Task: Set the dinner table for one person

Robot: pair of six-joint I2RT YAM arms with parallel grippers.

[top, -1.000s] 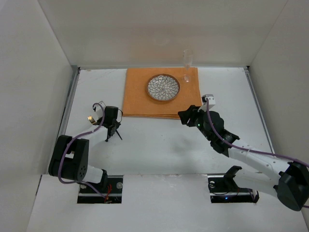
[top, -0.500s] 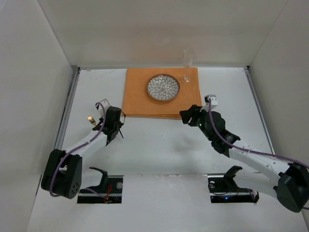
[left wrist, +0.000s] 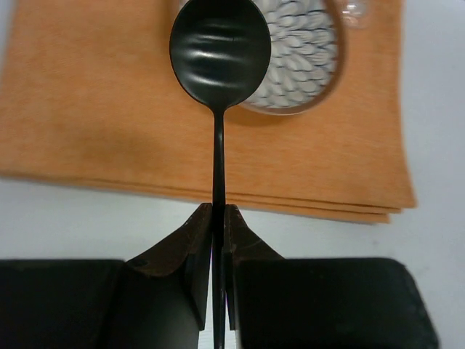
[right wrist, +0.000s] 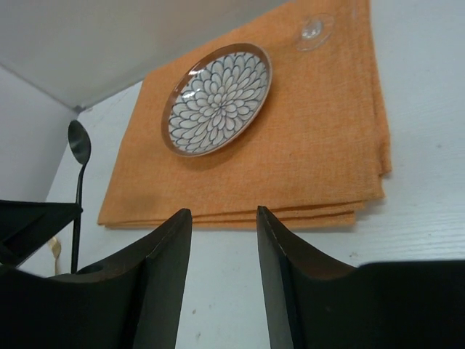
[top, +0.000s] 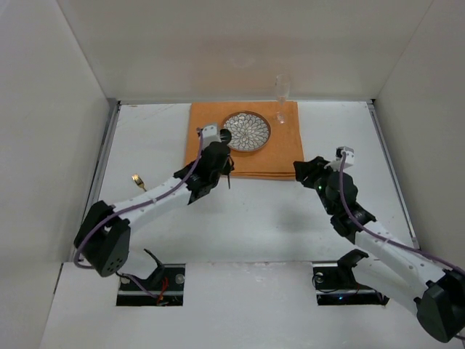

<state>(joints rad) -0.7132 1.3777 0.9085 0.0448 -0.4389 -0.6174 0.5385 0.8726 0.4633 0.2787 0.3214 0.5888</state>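
My left gripper [top: 221,151] is shut on the handle of a black spoon [left wrist: 219,51] and holds it over the orange placemat [top: 272,156], its bowl by the left rim of the patterned plate [top: 247,131]. In the left wrist view the fingers [left wrist: 197,225] pinch the thin handle. My right gripper [top: 302,169] is open and empty, well above the white dinner table [top: 254,218] just off the placemat's front right corner. In the right wrist view [right wrist: 224,212] it faces the plate [right wrist: 218,98] and the spoon [right wrist: 78,142].
A gold fork [top: 136,179] lies on the table at the left. A clear stemmed glass [top: 281,98] stands on the placemat's back right corner, its base also in the right wrist view [right wrist: 314,30]. White walls enclose the table on three sides.
My left arm has swung from beside the fork forward and right to the placemat, carrying the spoon. My right gripper has drawn back to the right, off the placemat's front edge.
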